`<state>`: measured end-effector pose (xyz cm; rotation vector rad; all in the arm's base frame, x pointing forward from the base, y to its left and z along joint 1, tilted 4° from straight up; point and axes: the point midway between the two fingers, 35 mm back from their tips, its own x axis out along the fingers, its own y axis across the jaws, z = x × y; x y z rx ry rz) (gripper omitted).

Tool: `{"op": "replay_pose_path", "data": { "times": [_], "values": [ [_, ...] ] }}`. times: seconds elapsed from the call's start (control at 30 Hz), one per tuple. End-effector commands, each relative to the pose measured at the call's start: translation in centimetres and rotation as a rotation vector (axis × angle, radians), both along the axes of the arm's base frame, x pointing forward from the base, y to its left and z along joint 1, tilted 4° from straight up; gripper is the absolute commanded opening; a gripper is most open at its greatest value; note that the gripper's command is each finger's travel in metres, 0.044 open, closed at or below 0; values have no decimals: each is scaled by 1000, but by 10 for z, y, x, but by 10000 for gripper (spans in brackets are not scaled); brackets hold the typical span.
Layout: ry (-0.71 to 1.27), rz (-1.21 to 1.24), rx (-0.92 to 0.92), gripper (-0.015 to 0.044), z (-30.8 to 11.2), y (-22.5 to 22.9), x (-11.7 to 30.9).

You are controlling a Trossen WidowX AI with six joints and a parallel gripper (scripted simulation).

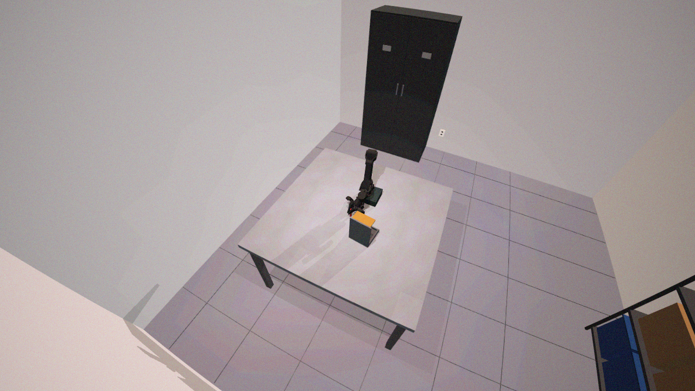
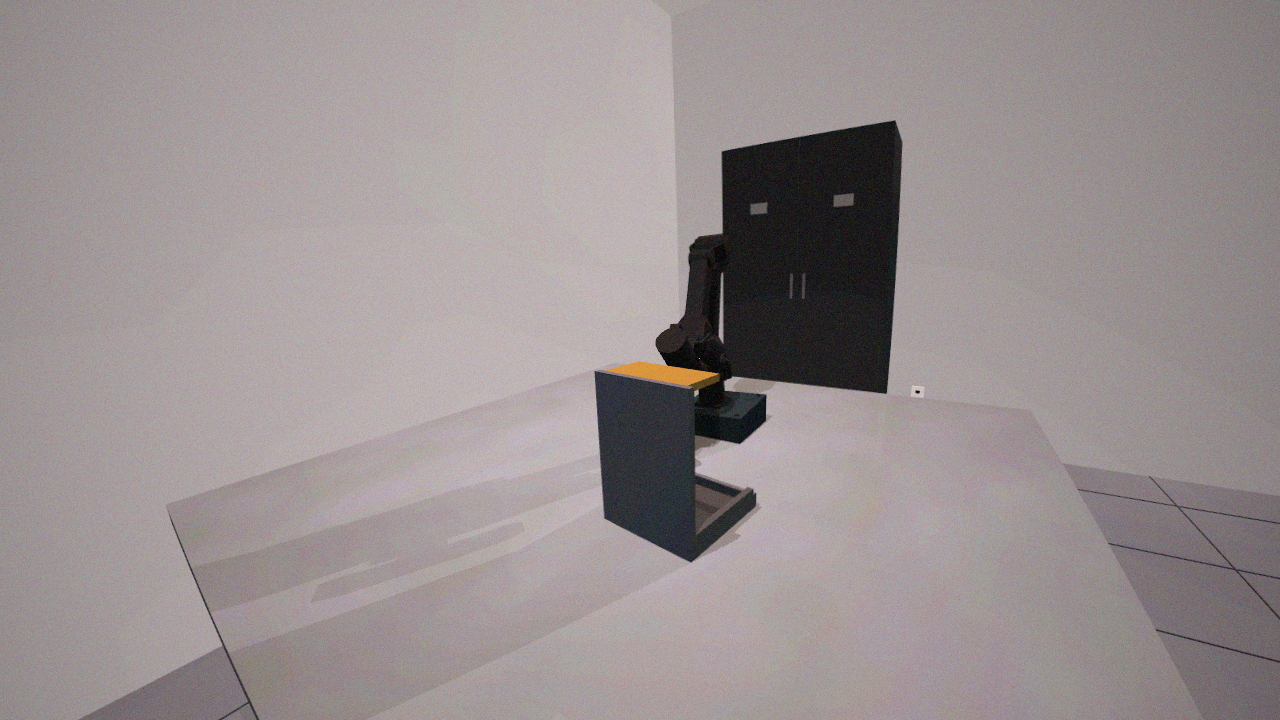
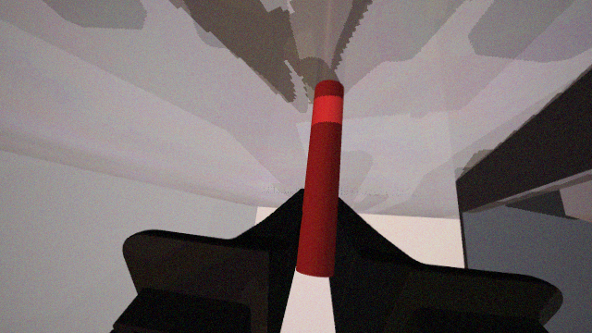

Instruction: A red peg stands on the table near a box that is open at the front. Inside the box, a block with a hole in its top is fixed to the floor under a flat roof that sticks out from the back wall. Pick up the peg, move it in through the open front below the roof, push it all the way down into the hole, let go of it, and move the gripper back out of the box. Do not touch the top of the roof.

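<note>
The red peg [image 3: 324,162] [image 1: 350,214] is between my fingers, with its far end reaching beyond the fingertips in the wrist view. My gripper [image 3: 321,198] is shut on it, beside the box. Whether the peg's lower end touches the table cannot be told. The box shows its dark back wall [image 1: 360,231] [image 2: 644,456] to the top and exterior views, and the orange roof [image 1: 362,218] [image 2: 662,374] juts from its top. In the exterior view the box hides the peg and fingers. The block's hole is not visible.
The pale table [image 1: 310,194] [image 2: 895,537] carries the box and the dark arm base [image 1: 374,196] [image 2: 742,419]. In the wrist view, a dark box edge [image 3: 532,143] stands close on the right. A black cabinet [image 1: 408,87] [image 2: 805,268] stands beyond the table.
</note>
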<state>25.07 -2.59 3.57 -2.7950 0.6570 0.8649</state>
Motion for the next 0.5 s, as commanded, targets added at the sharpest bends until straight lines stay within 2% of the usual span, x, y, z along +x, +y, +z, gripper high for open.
{"op": "replay_pose_path", "data": {
  "times": [0.0, 0.47],
  "values": [
    [0, 0, 0, 0, 2, 0, 0],
    [3, 3, 0, 0, 20, 2, 2]
  ]
}}
